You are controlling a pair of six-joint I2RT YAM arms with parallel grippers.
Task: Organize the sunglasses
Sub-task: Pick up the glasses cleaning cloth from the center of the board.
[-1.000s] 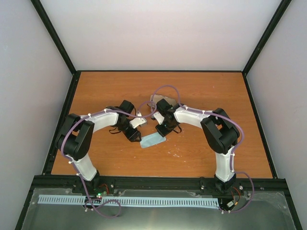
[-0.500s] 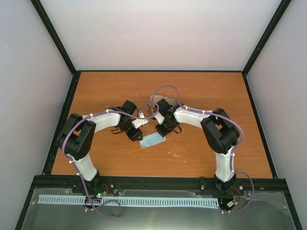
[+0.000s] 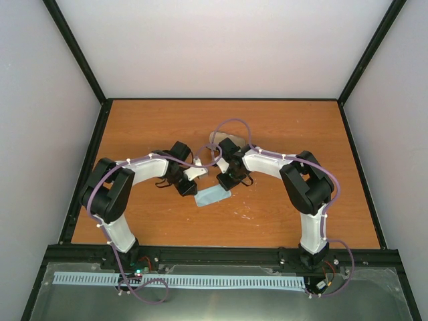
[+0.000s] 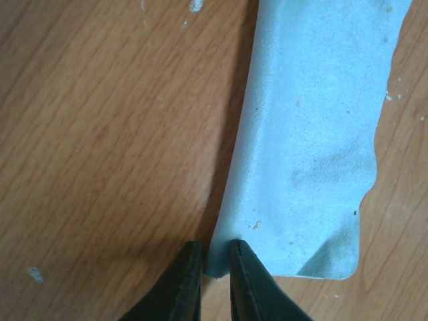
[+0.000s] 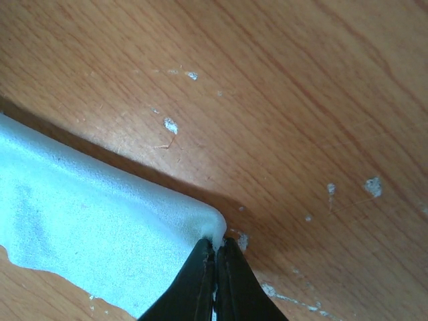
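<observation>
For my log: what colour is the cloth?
The cloth is pale blue, clearest from left wrist.

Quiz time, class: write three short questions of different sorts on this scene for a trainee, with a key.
1. True or false: no gripper touches the cloth.
2. The right gripper is: A) open above the cloth B) shut on the cloth C) out of view.
3. Fill in: the left gripper pinches a ____ of the cloth.
Key: 1 false; 2 B; 3 corner.
</observation>
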